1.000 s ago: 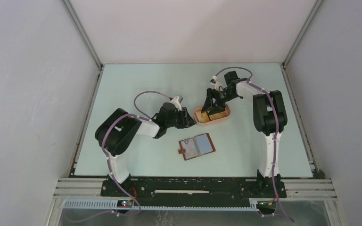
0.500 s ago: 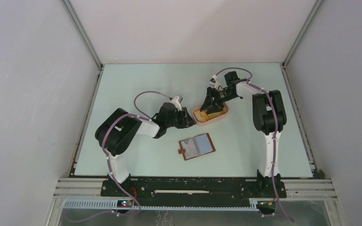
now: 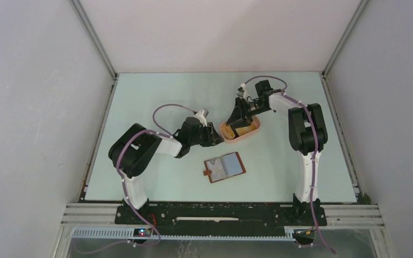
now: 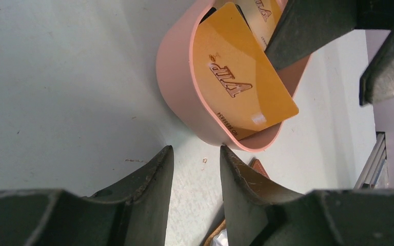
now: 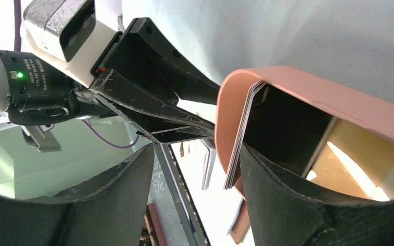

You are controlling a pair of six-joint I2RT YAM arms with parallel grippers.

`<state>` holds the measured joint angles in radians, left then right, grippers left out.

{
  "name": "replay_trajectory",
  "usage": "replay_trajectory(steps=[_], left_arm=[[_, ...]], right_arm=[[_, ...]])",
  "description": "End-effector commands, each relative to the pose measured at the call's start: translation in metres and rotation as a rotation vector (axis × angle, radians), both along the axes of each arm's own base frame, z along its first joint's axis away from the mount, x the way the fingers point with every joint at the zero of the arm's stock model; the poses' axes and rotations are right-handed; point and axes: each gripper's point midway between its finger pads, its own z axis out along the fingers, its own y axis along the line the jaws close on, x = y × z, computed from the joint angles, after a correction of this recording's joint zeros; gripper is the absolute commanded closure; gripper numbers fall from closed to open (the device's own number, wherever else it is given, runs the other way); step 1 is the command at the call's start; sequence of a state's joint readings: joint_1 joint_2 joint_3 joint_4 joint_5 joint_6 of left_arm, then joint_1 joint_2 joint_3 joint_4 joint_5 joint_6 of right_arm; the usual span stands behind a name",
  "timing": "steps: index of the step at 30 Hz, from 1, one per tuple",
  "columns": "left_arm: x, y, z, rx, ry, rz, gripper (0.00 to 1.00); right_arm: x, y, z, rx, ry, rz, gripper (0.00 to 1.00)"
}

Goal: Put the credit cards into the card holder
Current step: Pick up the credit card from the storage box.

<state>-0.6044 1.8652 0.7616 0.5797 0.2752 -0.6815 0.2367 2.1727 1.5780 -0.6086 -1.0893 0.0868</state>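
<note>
Just nudged the pink tray [image 4: 179,87], credit cards [image 4: 236,77] inside, toward upper left. Keeping right gripper [image 5: 196,154] spread over its wall, left gripper [image 4: 195,151] half spread, empty. No card picked yet for the card holder [image 3: 225,167], lower middle.

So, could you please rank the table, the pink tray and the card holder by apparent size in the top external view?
1. Table, by far the largest.
2. Card holder and pink tray: they look about alike, too close to rank.
</note>
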Motion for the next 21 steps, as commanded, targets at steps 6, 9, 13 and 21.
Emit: replay_trajectory(steps=[6, 9, 13, 21], left_arm=[[0.008, -0.004, 0.003, 0.001, -0.008, -0.001, 0.56], [0.007, -0.004, 0.003, 0.001, -0.007, -0.002, 0.56], [0.007, -0.004, 0.002, 0.002, -0.007, -0.004, 0.56], [0.007, -0.003, 0.003, 0.001, -0.007, -0.004, 0.56]], right_arm=[[-0.019, 0.017, 0.011, 0.044, 0.063, 0.038, 0.42], [-0.018, 0.016, -0.001, -0.014, 0.055, 0.031, 0.42], [-0.018, 0.017, -0.009, -0.048, 0.051, 0.029, 0.37], [-0.012, 0.009, -0.025, -0.145, 0.013, 0.009, 0.33]])
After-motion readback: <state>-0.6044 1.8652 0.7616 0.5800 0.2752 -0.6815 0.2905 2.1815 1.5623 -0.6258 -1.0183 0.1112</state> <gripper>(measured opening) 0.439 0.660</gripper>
